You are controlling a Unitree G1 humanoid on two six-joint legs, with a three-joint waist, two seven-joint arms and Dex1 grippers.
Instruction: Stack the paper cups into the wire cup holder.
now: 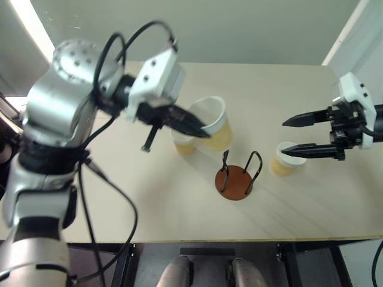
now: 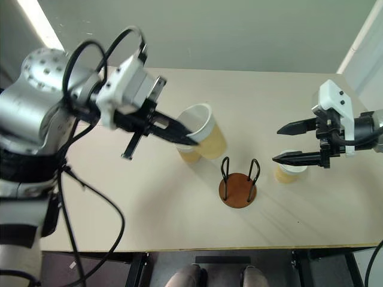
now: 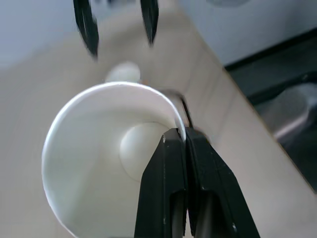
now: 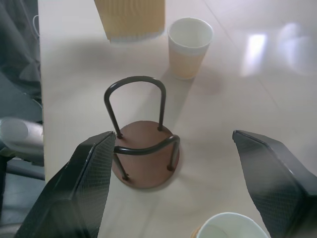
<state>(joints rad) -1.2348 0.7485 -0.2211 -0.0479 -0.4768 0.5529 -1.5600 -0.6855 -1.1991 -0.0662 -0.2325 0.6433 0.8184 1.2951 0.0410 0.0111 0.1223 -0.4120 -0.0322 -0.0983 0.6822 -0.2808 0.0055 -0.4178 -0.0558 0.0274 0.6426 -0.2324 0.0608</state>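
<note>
Paper, ribbed and pale tan outside with a white rim and lining, makes up all three cups. The left gripper (image 1: 200,128) is clenched on the rim of the held cup (image 1: 214,122) near the middle of the head view, one black finger inside the wall and one outside, with the cup tilted and seemingly clear of the table (image 1: 149,203). A second cup (image 4: 189,45) stands upright on the wood just behind the carried one, partly hidden in the head view. The third cup (image 2: 289,172) stands at centre right, directly below the right gripper (image 2: 284,143), whose fingers are spread wide with nothing between them.

The wire cup holder (image 1: 237,176) sits lower centre, empty: a round reddish-brown disc with two thin black wire loops rising from it, set apart on opposite sides so that they frame a slot about one cup wide.

By my reading, the step in hand is carrying the first cup to the holder. Next it must be brought upright over the disc, base down, lowered between the loops without snagging a wire, then released. Whether the held cup touches the standing one I cannot say.
</note>
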